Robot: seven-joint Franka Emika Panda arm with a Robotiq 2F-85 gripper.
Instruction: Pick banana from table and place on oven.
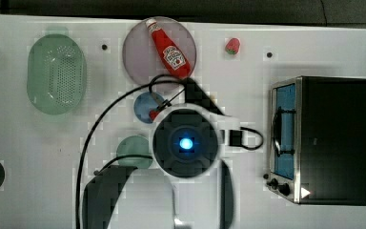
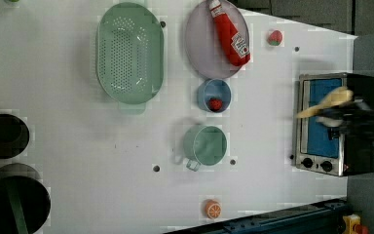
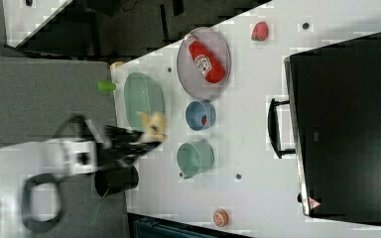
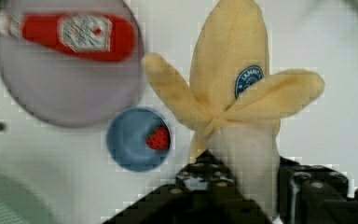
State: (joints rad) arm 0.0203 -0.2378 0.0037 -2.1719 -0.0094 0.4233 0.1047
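A: Currently the gripper (image 4: 242, 186) is clamped on the banana (image 4: 235, 88), jaws narrow around its lower end. In the wrist view the plush peel flaps splay out above the black fingers, so most of its length is unsupported.

B: Where is it relative to the oven (image 1: 333, 138)?

A: Lifted clear of the table (image 2: 78, 146). In the top view the arm's wrist sits to the top view's left of the oven, near the blue cup (image 4: 137, 140) with a strawberry in it. No part of the banana is over the oven's black top yet.

B: Risks?

A: 3, all judgement.
1. Grip is low on a soft toy; a quick swing could let it flop or slide out of the jaws.
2. Carrying it across too low could catch the hanging end on the oven's front frame or handle.
3. Letting go near the front edge may let it roll off, since it is curved and light.

B: Neighbours?

A: The ketchup bottle (image 1: 170, 50) on its plate (image 1: 138, 57) lies behind the path; low concern.
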